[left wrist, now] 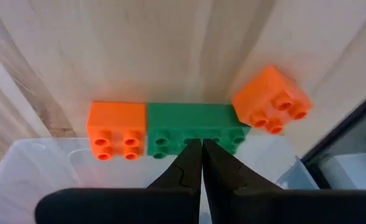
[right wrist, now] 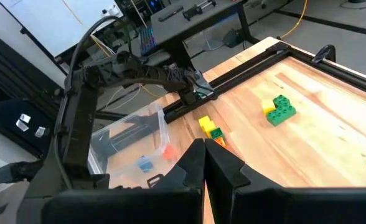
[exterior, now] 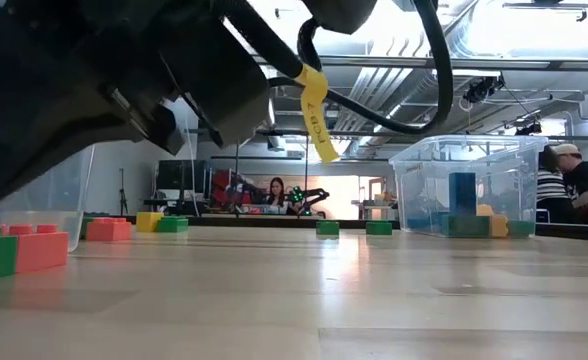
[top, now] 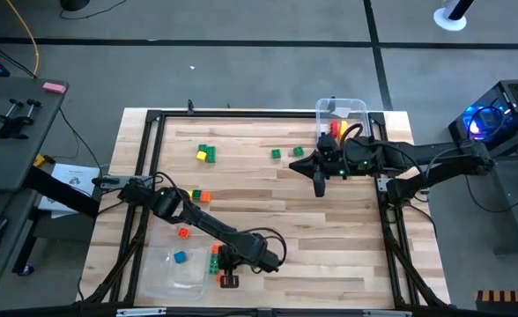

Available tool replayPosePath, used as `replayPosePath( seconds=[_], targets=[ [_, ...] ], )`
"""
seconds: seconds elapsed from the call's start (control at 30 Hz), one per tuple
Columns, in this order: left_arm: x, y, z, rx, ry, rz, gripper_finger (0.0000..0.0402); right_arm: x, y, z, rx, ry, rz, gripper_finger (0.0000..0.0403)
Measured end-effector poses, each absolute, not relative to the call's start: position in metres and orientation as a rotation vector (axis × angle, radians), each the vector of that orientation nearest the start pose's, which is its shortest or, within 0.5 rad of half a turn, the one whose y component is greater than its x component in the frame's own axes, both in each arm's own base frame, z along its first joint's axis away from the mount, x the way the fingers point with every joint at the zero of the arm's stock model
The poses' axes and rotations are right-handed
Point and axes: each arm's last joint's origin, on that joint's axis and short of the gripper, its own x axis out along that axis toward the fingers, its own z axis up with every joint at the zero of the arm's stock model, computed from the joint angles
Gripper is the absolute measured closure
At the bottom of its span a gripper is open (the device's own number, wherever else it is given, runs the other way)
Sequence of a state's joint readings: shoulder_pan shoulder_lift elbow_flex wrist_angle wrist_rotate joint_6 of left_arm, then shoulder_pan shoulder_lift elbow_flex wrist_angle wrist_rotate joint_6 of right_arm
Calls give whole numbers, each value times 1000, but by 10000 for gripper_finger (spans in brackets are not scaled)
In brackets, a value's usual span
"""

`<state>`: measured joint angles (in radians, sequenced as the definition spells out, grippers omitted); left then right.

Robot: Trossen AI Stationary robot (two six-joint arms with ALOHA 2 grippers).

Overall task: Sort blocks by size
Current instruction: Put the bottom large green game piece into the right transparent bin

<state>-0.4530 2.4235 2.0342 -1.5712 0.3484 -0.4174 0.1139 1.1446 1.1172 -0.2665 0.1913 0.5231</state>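
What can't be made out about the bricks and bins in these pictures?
- Far bin: high view, the right arm covers part of its contents, so no brick count.
- Near bin: low view, the left arm's dark bulk blocks it.
- Green brick: left wrist view, the shut left pincer hides its near edge; contact unclear.

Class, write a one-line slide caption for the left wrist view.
Shut left gripper over a green brick, orange bricks alongside.
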Motion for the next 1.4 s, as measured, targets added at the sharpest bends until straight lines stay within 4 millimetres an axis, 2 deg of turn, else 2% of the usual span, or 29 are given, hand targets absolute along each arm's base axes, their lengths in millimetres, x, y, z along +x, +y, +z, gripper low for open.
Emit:
replayPosePath(
  seconds=[0.5,0.77,1.0,1.2,1.4],
  targets=[
    [382,-201,148,-58,2049,-134,401,247,23,365,467,315,-154,403],
    [364,-196,128,-69,2182,-64,401,247,23,364,467,318,-154,403],
    [365,-194,126,-73,2181,-67,401,246,23,363,459,332,-157,403],
    [380,-188,124,-74,2078,-113,401,246,23,363,460,336,-157,403],
    [410,-175,162,-161,1912,-118,401,245,23,361,460,355,-163,403]
  ],
)
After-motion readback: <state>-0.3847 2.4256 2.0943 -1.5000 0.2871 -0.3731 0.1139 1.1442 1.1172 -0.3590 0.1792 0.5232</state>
